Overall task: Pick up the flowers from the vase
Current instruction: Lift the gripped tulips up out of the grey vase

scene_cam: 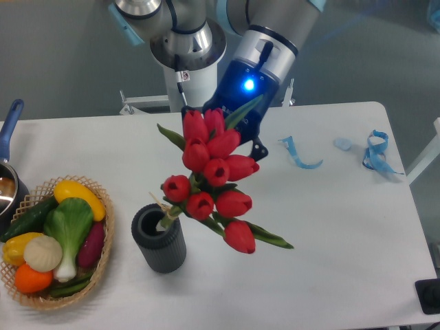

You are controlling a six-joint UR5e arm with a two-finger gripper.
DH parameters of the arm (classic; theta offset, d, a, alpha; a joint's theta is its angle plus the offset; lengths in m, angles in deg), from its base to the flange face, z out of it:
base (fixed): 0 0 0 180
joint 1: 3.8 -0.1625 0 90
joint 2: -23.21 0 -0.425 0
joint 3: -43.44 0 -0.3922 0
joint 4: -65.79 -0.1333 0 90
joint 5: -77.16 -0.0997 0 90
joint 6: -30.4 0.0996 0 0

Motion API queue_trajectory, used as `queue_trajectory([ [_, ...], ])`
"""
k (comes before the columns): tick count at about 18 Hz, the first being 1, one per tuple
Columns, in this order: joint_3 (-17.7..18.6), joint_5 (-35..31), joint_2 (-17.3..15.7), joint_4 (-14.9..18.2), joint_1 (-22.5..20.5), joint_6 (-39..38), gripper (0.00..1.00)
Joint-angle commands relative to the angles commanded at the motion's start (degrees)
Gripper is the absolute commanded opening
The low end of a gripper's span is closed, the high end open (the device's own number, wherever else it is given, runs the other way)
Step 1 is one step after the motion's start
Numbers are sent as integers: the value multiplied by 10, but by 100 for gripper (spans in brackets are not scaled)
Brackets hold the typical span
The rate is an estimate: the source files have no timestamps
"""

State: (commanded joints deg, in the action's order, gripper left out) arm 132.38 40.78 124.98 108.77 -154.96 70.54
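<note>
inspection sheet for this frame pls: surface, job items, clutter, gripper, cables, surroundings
Surface: white table, bare at right front.
Job's things: flowers tilted, lifted up and right, stem ends at the mouth of the vase; vase upright.
Clutter: wicker basket of toy vegetables at left; blue strips and blue scraps at back right; pot at left edge.
Grippers: gripper behind the bunch, fingers hidden, blue light on.
Cables: black cable by the robot base.
Surroundings: grey wall, robot base behind table.
</note>
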Motion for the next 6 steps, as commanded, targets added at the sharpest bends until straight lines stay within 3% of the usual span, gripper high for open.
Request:
queue_trajectory([
  [6, -2, -1, 11, 0, -36, 52, 24],
])
